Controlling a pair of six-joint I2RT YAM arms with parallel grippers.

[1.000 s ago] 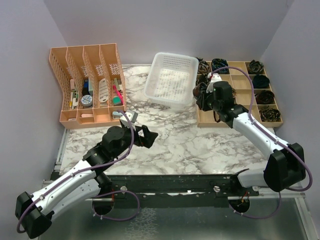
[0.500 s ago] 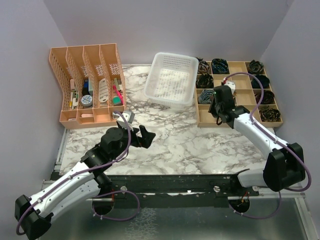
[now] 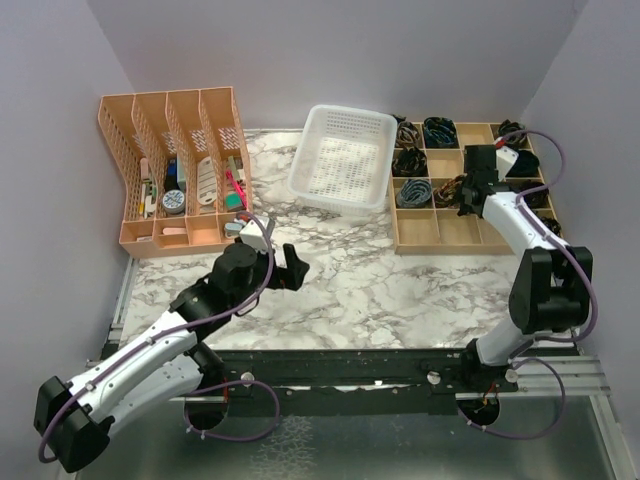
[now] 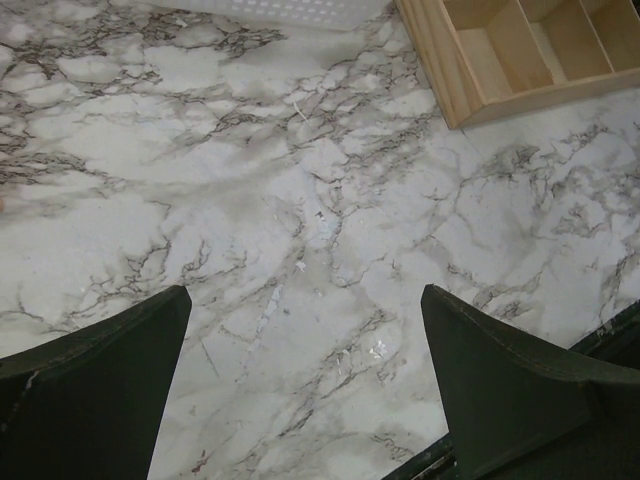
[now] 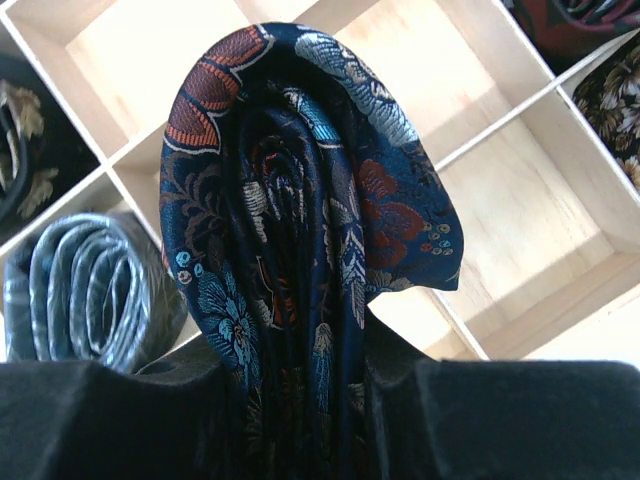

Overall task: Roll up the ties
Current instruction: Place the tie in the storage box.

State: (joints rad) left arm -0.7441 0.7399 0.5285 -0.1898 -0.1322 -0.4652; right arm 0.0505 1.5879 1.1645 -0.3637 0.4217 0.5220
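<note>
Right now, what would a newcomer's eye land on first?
First, the rolled tie, dark navy with red and blue florals, pinched in the right pincer over the wooden divided tray at the table's far right. Next, the left pincer hangs wide open over the marble table, holding nothing. A white basket sits between the tray and the orange file rack.

right gripper [image 3: 468, 190], clamped on the tie [image 5: 300, 200], swung right across the wooden tray [image 3: 437, 232], now over its middle-right cells.

Marble table [image 3: 380, 280] under organizer [image 3: 175, 170], basket [image 3: 343, 158], wooden tray [image 3: 440, 229]
</note>
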